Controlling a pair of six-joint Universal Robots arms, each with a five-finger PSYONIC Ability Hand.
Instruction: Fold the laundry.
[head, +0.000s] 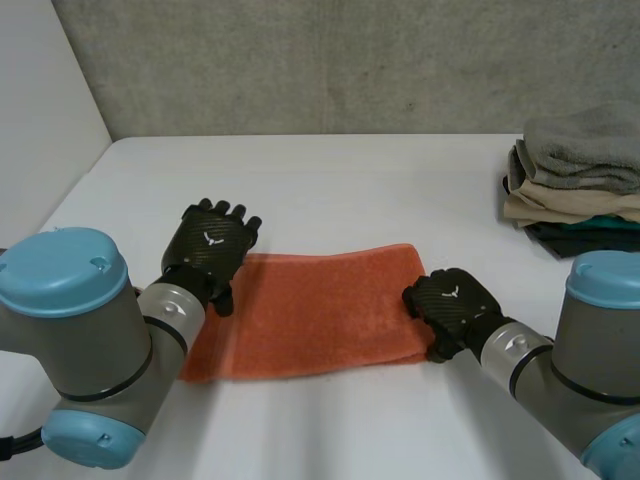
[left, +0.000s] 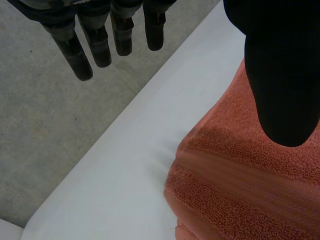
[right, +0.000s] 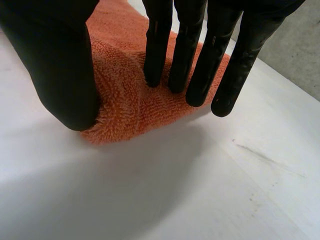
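An orange towel (head: 310, 310) lies folded in a long band across the middle of the white table (head: 330, 180). My left hand (head: 208, 250) hovers over its left end, open, fingers (left: 100, 45) straight and apart from the thumb, touching nothing. Under that hand the towel's (left: 240, 190) corner rests by the table's edge. My right hand (head: 450, 305) is at the towel's right end. There its fingers (right: 200, 60) press down on the towel (right: 130, 100) while the thumb closes against the cloth's edge, pinching a bunched fold between them.
A stack of folded laundry (head: 575, 180), grey on top with beige and dark pieces beneath, sits at the table's far right. A grey wall stands behind the table. The table's far-left edge (left: 100, 165) meets a white wall.
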